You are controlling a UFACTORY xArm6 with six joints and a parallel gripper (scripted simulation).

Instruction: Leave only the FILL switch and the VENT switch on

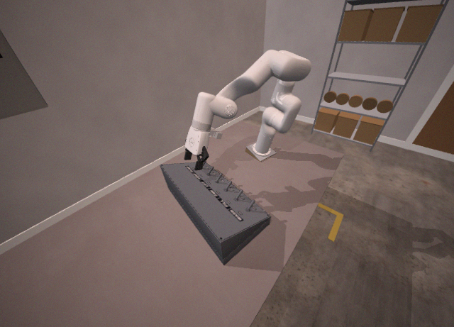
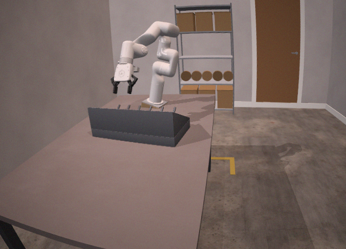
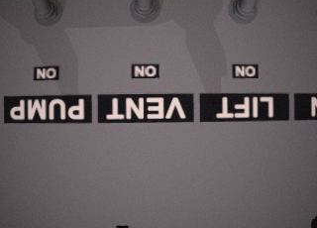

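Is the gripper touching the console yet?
Apart. The exterior view shows the open gripper hanging above the console, with wall visible between its fingers and the switch tips.

Grey walls, shelf rack, brown door
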